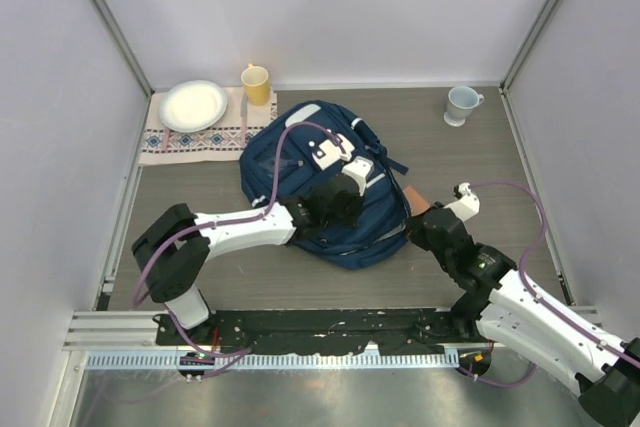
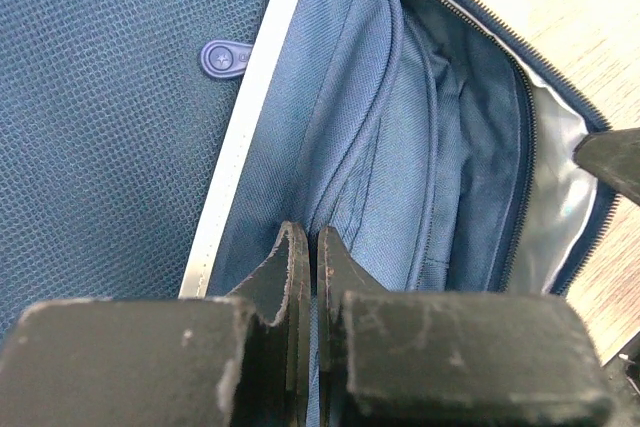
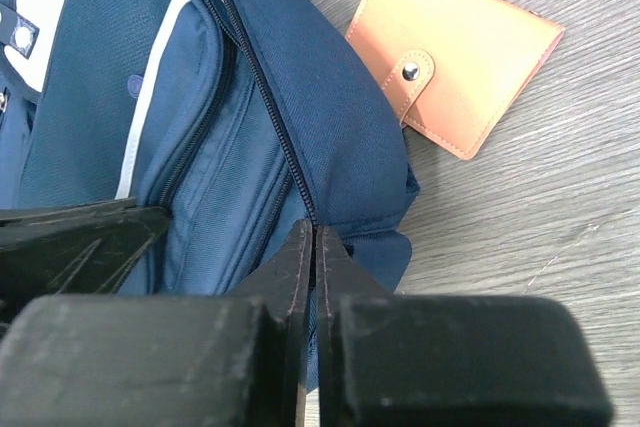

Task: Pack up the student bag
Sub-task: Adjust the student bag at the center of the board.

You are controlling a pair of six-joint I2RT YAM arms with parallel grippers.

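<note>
At table point(image 1: 480, 162) centre the student bag point(image 1: 300, 147) is laid flat, compartment unzipped. The left end effector point(image 2: 305, 237) is pinched on its lining; the right end effector point(image 3: 312, 232) is pressed together at the zipper edge. The mouth should be pulled wide and taut so the orange wallet point(image 3: 455, 52) beside it can be slid in.

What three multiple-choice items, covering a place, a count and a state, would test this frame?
1. Where is the tan leather snap wallet?
A on the grey wooden table beside the navy-blue fabric backpack
B inside the backpack
C on a plate

2. How many cups stand on the table?
A one
B two
C four

3. The backpack's zippered compartment is:
A zipped shut
B buckled down
C open

Key:
1 A, the wallet lies on bare wood by the backpack's side.
2 B, there is a yellow cup and a pale mug.
3 C, its light blue lining shows.
</note>
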